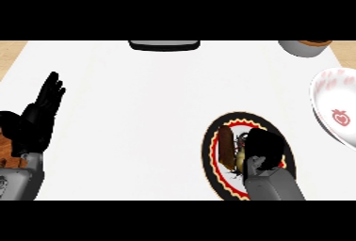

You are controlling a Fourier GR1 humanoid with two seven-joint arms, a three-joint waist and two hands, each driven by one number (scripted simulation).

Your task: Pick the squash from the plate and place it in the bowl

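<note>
A white counter (139, 117) fills the view, with tan edges at the far corners. On its right edge sits the white bowl (334, 110), tilted toward me, with red marks inside. Near it, at the near right, is a dark-rimmed plate (212, 162) with a red and white pattern. At the far edge lie a dark flat object (164, 44) and a small round container (306, 47).

My left hand (38, 117) rests at the left, fingers straight and pointing up, holding nothing. My right hand (264, 150) hangs over the plate, fingers curled downward beside the squash (227, 148); whether they have closed on it I cannot tell.

The squash is a pale yellow shape lying on the plate, partly hidden by my right hand. I judge it stiff, fairly light, with a smooth skin that may slip. I would take it across its middle, thumb on one side, fingers on the other.
</note>
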